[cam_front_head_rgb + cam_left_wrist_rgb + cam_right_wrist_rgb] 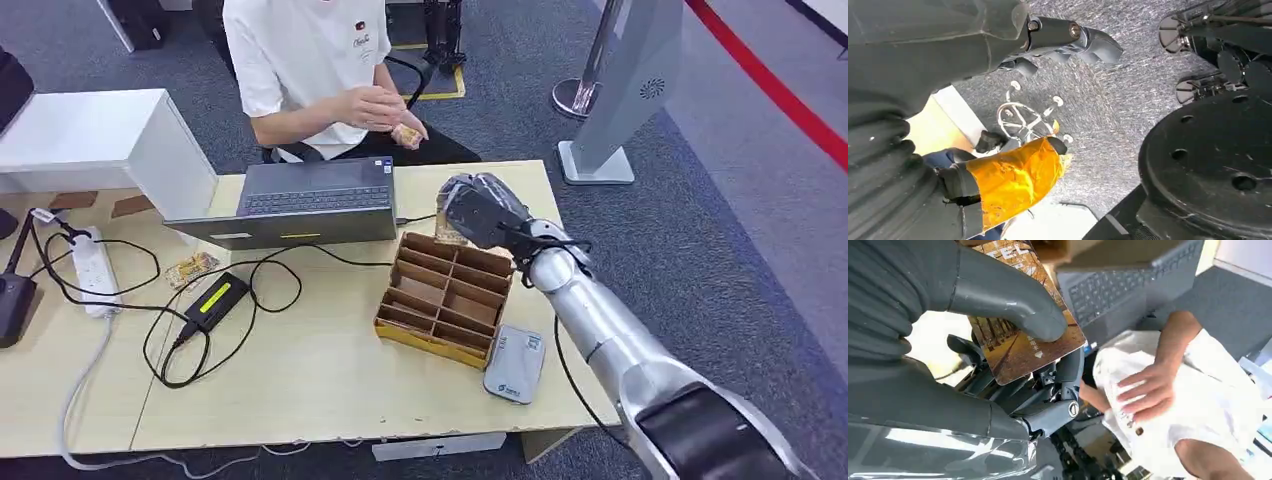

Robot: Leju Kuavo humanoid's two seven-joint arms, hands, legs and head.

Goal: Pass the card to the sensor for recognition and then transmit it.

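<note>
card: upper part covered by right hand thumb, print too small to read | person: cut off above the chest by frame edge

R hand raised, arm extended, thumb+fingers pinching card.

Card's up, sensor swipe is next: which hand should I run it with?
Right. The right hand already pinches the card above the divided box, with the sensor close by on the table. The left hand hangs toward the floor.
</note>
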